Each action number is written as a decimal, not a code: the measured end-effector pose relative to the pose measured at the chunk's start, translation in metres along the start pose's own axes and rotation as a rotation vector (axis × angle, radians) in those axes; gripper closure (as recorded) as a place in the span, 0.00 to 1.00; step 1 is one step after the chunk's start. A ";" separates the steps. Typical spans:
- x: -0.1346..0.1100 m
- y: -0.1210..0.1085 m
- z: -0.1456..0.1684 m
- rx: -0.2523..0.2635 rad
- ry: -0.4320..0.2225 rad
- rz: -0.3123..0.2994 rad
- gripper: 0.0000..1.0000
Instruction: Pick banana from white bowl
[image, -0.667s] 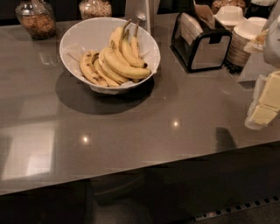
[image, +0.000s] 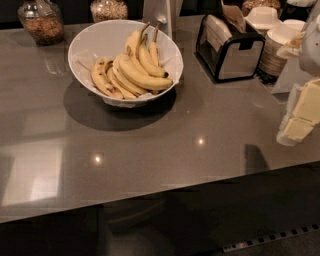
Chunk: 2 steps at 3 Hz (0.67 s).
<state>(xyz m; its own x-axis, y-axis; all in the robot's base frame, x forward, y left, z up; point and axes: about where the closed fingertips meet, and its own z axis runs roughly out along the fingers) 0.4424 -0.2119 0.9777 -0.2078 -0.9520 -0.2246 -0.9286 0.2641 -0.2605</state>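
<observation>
Gripper (image: 301, 117) hangs over the right edge of the grey desk (image: 150, 155), well apart from the fruit; it is fully open. Far left of it, the banana (image: 141, 78) lies on top of shorter speckled bananas (image: 104, 77) inside the white bowl (image: 100, 31). Between bowl and gripper stands a napkin holder (image: 231, 50); a glass jar (image: 40, 21) sits far left.
</observation>
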 end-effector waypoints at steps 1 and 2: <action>-0.020 -0.013 0.011 0.020 -0.063 -0.014 0.00; -0.055 -0.032 0.028 0.037 -0.158 -0.021 0.00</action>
<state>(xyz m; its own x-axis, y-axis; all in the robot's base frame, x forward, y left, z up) 0.4923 -0.1637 0.9717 -0.1344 -0.9221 -0.3629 -0.9199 0.2522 -0.3003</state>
